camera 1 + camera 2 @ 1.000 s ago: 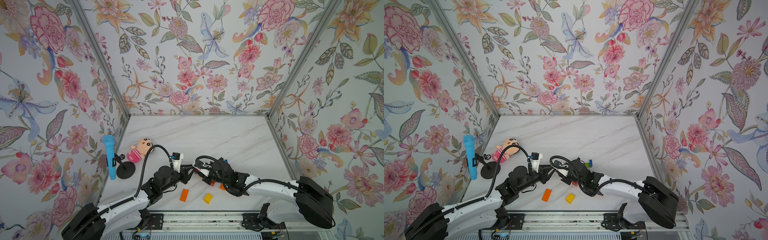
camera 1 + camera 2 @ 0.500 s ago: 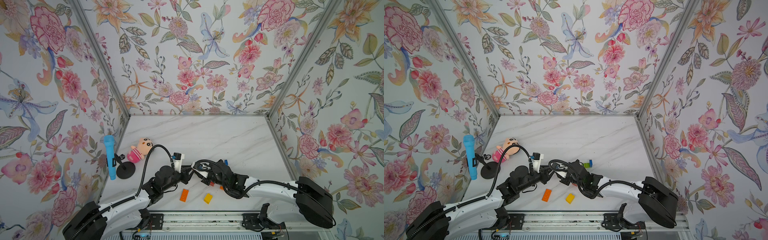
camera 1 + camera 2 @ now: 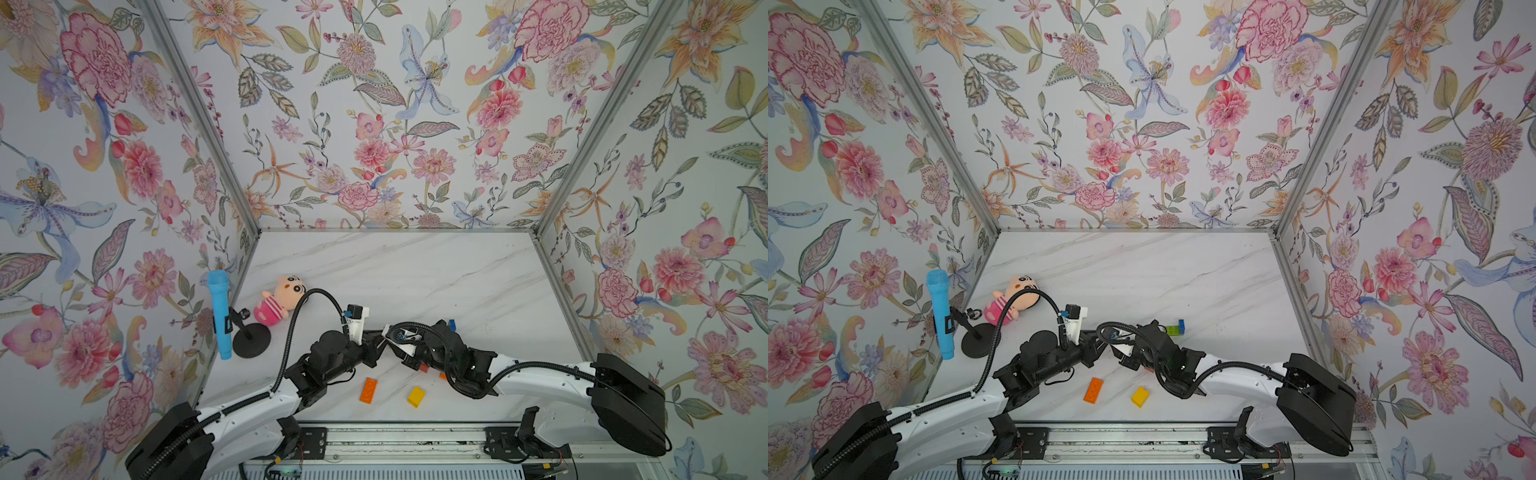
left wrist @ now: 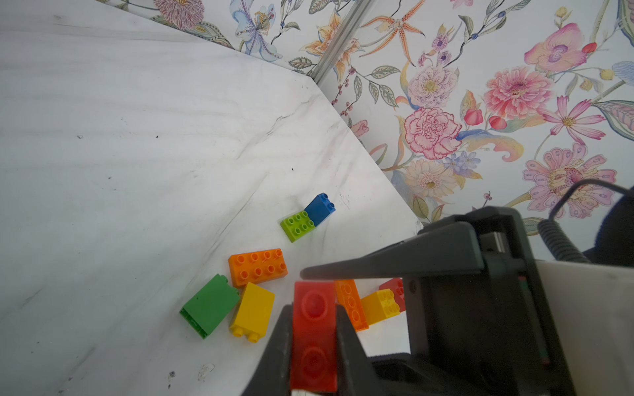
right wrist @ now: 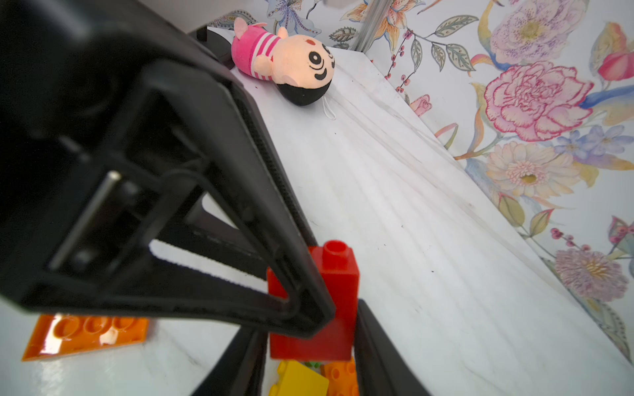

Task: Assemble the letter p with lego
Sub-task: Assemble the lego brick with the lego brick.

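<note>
My two grippers meet tip to tip low over the front middle of the table. The left gripper [image 4: 314, 308] is shut on a red lego brick [image 4: 314, 329], clamped by its long sides. My right gripper [image 5: 312, 343] stands open, its fingers close on either side of the same red brick [image 5: 338, 284]. Under them lie loose lego: an orange long brick [image 4: 258, 266], a green one [image 4: 210, 305], a yellow one [image 4: 252, 312] and a joined lime and blue pair [image 4: 298, 225]. An orange brick [image 3: 368, 390] and a yellow brick [image 3: 415, 396] lie nearer the front edge.
A pink plush doll [image 3: 278, 303] lies at the left, beside a blue microphone [image 3: 219, 311] on a black round stand [image 3: 250, 340]. Flowered walls close in the table on three sides. A metal rail runs along the front edge.
The left gripper's jaws have closed onto the red brick. The right gripper's jaws have widened around it. Both wrists stayed almost still.
</note>
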`<state>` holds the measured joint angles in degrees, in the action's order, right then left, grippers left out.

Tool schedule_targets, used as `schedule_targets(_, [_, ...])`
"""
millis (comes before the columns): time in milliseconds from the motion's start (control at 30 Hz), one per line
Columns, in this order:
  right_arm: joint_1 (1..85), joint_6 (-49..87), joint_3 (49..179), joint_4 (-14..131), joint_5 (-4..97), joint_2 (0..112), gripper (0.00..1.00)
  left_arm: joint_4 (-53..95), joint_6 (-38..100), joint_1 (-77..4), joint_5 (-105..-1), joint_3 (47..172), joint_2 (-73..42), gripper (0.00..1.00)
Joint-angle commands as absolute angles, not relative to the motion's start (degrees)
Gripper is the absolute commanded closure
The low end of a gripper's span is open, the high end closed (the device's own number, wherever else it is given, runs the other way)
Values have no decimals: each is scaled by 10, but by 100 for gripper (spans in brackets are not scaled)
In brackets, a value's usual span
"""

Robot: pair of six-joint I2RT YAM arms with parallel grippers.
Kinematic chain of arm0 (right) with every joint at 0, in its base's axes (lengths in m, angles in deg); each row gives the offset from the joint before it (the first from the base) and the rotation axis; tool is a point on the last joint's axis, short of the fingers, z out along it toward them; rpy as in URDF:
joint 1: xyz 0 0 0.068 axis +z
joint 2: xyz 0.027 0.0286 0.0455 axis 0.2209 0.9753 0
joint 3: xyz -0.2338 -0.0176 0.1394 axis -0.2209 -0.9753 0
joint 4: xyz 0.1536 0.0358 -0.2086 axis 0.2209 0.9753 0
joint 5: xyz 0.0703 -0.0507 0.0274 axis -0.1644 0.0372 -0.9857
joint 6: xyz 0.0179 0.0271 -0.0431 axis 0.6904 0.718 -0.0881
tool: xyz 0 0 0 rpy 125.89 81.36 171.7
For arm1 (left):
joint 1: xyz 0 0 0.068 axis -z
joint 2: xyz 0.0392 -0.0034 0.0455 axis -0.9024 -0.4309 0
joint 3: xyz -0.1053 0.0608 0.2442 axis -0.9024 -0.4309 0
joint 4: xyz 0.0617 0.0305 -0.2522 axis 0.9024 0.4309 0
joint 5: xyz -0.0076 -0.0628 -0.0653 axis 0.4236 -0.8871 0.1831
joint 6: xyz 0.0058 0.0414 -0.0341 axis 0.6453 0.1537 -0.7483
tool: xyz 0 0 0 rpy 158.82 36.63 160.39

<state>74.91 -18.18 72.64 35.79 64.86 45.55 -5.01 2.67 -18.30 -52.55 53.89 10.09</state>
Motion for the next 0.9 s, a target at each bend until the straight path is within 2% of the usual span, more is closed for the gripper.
schedule_targets(0, [737,-167,712,366,610,423,39,4,35,-176,-468,577,94,100])
schedule_targets(133, [687,-103,683,396,604,340,16,69,46,-165,-406,627,65,100])
schedule_targets(233, [607,8,672,440,629,274,8,106,37,-151,-358,669,26,100])
schedule_targets(367, [476,150,696,551,609,242,10,132,18,-127,-317,733,-49,100])
schedule_targets(500, [364,313,719,647,533,265,13,171,10,-98,-298,825,-147,100])
schedule_targets(600, [321,391,711,661,459,292,16,188,-8,-81,-286,882,-207,100])
schedule_targets(733, [275,416,687,640,440,312,16,213,-20,-63,-268,950,-284,100])
schedule_targets(867, [237,430,682,596,379,363,19,243,-29,-52,-265,1008,-349,100])
